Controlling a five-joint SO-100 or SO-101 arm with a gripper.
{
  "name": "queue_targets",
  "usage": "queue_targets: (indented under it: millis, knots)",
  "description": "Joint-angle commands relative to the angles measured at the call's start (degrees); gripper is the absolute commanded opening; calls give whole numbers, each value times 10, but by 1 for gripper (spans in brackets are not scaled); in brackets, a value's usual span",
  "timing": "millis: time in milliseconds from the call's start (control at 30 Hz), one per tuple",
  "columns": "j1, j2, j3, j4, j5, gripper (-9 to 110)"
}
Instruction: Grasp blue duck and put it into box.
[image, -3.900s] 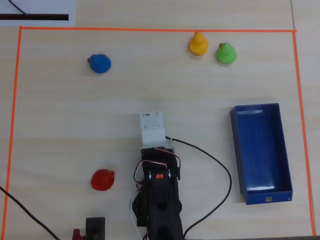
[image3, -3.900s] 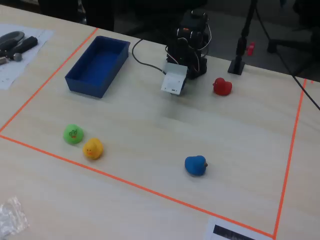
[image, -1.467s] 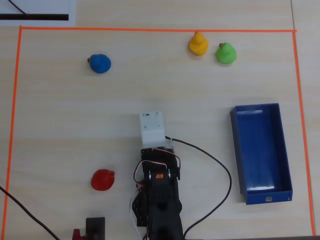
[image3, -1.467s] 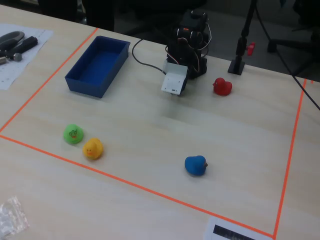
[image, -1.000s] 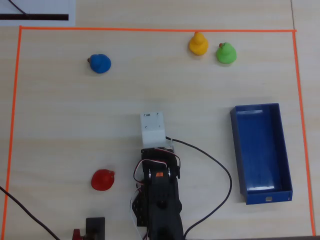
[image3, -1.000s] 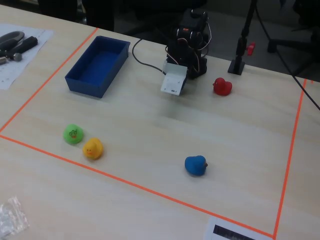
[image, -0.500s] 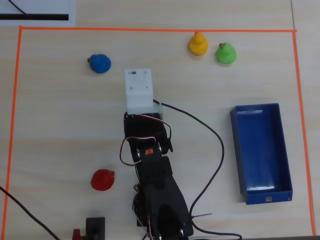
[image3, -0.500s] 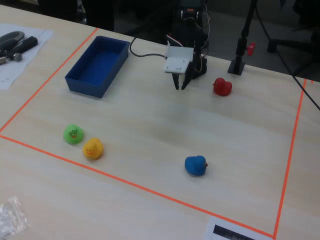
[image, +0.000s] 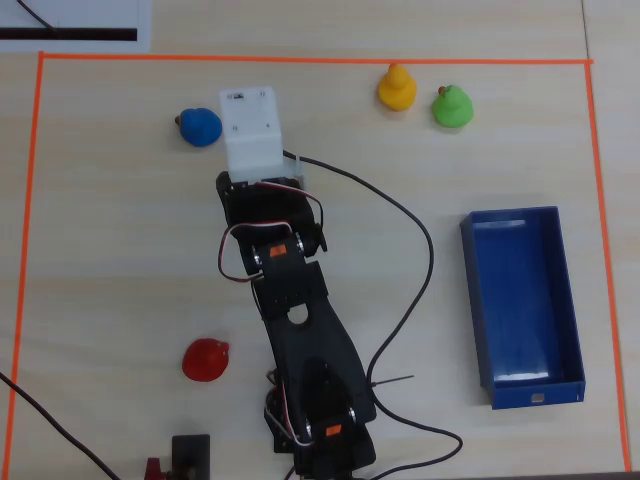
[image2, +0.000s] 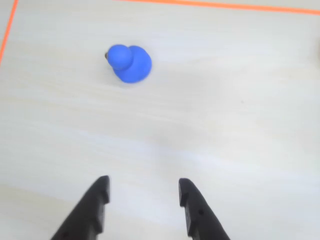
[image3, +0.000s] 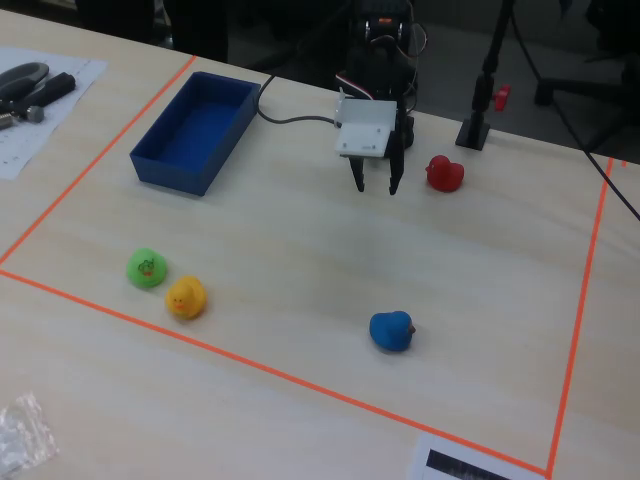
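Blue duck sits alone on the pale wooden table, well ahead of the claw and off to the left in the wrist view. The claw's two dark fingers stand apart with a clear gap between them, holding nothing and touching nothing; bare table shows between the tips.

In the wrist view the duck's round head lies to the upper left of its body, with the tiny brownish beak at the far left edge of the head, so it faces left there and its long axis runs roughly from upper left to lower right. In the overhead view the blue duck lies just left of the white block on the arm's wrist, beak again toward the left. In the fixed view the duck is in the foreground near the orange tape line, beak pointing right, while the claw hangs above the table well behind it.

The blue box rests well apart from the duck, on the right side of the overhead view, long axis running top to bottom, a small grey mark on its lower short end. A yellow duck and a green duck sit side by side near the top edge of the taped area, and a red duck lies just left of the arm.
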Motion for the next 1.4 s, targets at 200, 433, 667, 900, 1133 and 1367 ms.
queue_targets:
  millis: [200,433,667,900,1133,1367]
  knots:
    - [-45,-170,-84,-102,-27,30]
    - [-57,-298,-130,-210,-27,34]
    - [-29,-415,-209,-282,-31,36]
    - [-11,-496,-252,-304,-34,37]
    - [-2,-526,-250,-319,-30,37]
    - [-7,-577,-300,-330,-21,37]
